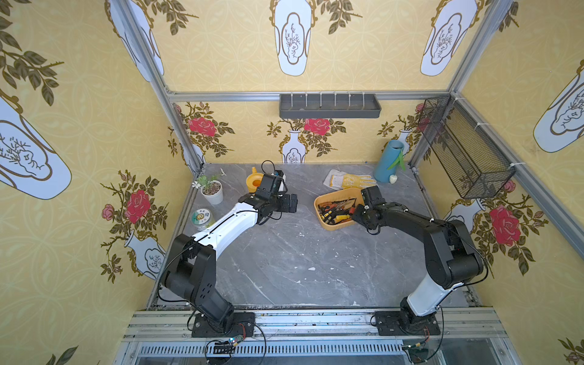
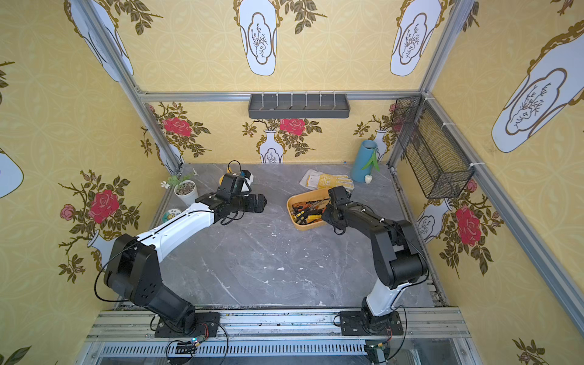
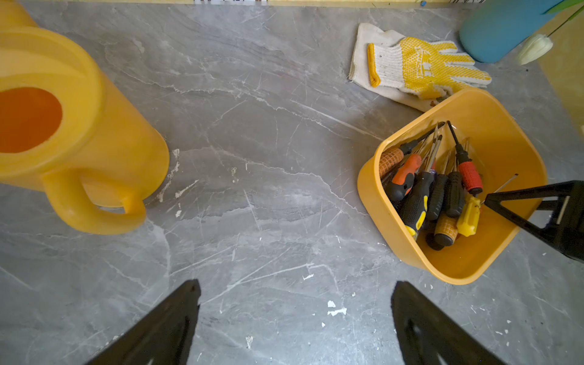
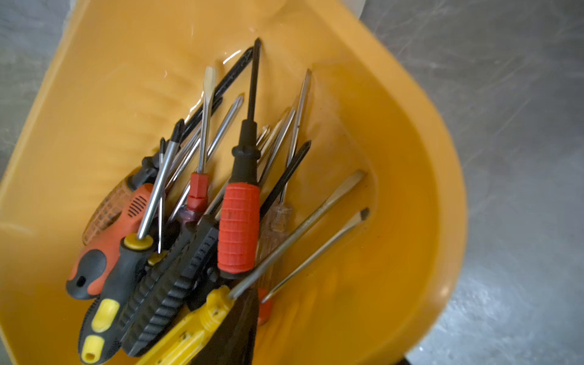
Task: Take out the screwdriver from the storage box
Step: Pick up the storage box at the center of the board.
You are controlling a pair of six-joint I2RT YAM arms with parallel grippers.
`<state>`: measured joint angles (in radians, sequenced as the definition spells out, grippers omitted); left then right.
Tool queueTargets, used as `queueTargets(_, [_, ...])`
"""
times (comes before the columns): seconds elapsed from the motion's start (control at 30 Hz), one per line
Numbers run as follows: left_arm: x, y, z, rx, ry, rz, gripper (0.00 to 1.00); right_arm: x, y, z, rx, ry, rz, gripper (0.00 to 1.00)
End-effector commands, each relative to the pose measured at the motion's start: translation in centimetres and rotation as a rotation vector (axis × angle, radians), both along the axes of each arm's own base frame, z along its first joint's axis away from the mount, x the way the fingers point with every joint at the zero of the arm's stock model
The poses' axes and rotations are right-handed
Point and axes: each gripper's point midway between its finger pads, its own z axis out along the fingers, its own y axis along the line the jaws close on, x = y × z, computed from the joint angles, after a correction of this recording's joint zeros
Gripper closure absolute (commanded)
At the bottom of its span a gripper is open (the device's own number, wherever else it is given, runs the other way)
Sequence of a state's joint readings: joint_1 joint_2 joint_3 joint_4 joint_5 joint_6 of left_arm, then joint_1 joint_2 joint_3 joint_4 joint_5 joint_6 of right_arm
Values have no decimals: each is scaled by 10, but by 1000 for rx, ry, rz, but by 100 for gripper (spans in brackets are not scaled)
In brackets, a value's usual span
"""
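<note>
Tabletop of grey marble, floral walls

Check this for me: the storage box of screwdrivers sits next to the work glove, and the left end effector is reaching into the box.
Wrong arm. The right end effector reaches into the storage box of screwdrivers, as the left wrist view shows. The left end effector hangs open over the table. The box does sit next to the work glove.

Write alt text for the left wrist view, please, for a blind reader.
A yellow-orange storage box holds a heap of screwdrivers; the right gripper reaches in beside a yellow-handled screwdriver. A yellow watering can, a glove and a blue vase sit on the grey table, with the left gripper open.
</note>
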<state>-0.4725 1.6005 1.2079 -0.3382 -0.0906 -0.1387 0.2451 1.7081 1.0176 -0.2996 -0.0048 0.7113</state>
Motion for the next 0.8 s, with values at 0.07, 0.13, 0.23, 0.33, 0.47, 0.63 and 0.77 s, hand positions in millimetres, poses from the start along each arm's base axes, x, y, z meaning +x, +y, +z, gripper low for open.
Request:
queueTargets(0.07, [2, -1, 7, 1, -11, -1, 1, -22, 4, -14, -55, 117, 114, 64])
queueTargets(0.13, [1, 0, 8, 2, -13, -1, 1, -24, 7, -15, -53, 129, 130, 68])
queueTargets(0.23, [1, 0, 11, -2, -20, -2, 1, -28, 10, -18, -49, 142, 146, 70])
queueTargets(0.33, [0, -1, 13, -10, -19, -8, 1, -31, 17, -21, -42, 153, 177, 72])
queueTargets(0.47, [-3, -6, 14, -22, -7, -27, 1, -31, 30, -22, -29, 149, 248, 81])
queueTargets(0.63, [-4, -7, 10, -2, 1, -23, 1, -27, 46, -23, -5, 128, 328, 85])
queueTargets(0.77, [-5, -9, 5, 4, 20, -25, 1, -25, 57, -20, -10, 111, 383, 86])
